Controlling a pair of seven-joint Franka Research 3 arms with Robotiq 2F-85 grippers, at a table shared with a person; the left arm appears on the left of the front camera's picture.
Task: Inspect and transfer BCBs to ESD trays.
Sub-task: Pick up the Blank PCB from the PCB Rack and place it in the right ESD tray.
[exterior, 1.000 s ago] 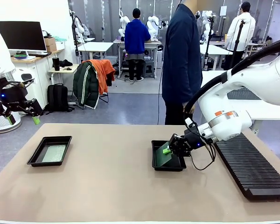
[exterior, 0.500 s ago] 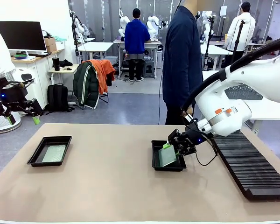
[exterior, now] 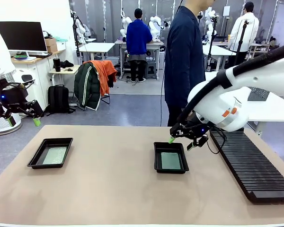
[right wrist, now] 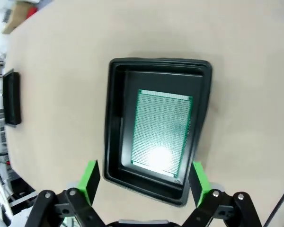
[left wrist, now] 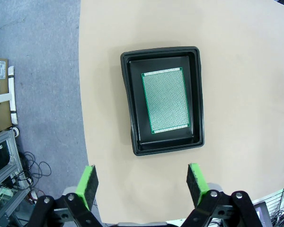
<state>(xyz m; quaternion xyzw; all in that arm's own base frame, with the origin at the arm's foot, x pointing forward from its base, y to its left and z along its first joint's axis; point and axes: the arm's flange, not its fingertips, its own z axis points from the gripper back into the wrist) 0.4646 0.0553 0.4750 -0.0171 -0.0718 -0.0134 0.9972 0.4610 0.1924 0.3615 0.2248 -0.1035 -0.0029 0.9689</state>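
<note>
Hovering over a filled tray, placement looks done.
Right gripper [exterior: 182, 140] spread, empty above the right ESD tray [exterior: 157, 161]; BCB [exterior: 170, 161] flat inside. Left gripper [left wrist: 142, 182] spread too. Next: probably the rack [exterior: 253, 168].

Right gripper [exterior: 181, 141] raised mid-table, jaws apart; left gripper [left wrist: 142, 182] likewise spread, empty.

No lettering, number or brand can be read anywhere. The cardboard box [left wrist: 0, 90] on the floor beside the table in the left wrist view carries a small dark printed mark, too small to make out. The boards, trays and robot arms show no legible print.
</note>
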